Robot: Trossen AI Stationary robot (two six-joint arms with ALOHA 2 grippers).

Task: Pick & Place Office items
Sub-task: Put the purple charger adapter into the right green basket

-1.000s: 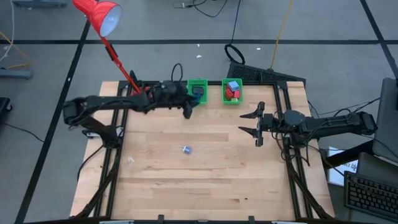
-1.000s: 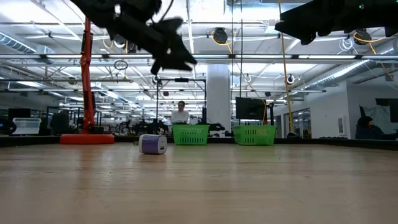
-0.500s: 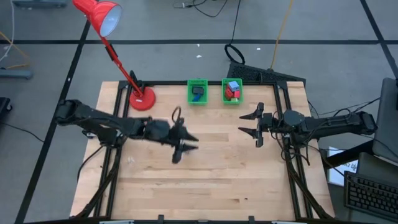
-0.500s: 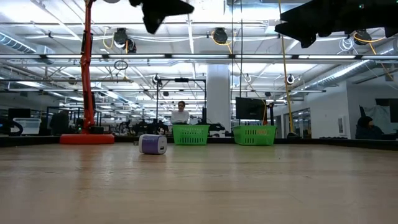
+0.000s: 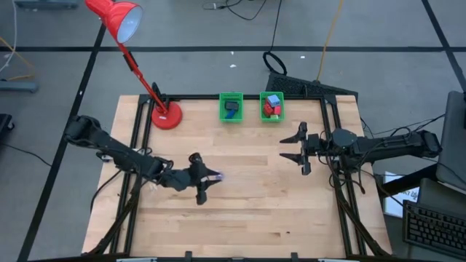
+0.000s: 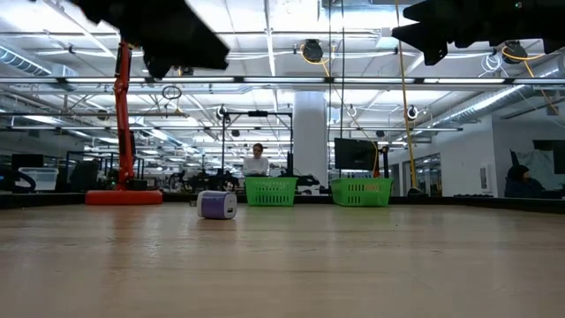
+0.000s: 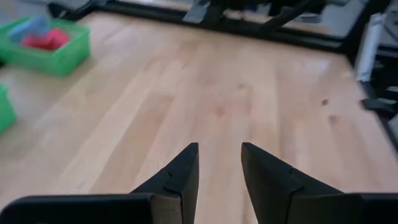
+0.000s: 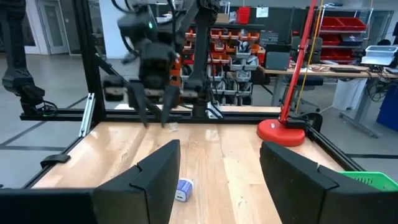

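We see a small pale purple-blue cylinder-like piece (image 6: 217,205) lying on its side on the wooden surface (image 5: 247,204), near the middle, with a silver end face; no writing on it can be read. The left gripper (image 5: 204,186) hovers well above the table, fingers narrowly parted and holding nothing. The right gripper (image 5: 298,148) waits at the right side, fingers spread wide and empty. At the far edge, the left green basket (image 5: 231,108) holds a dark blue piece; the right green basket (image 5: 271,106) holds red blocks and a pale blue cube.
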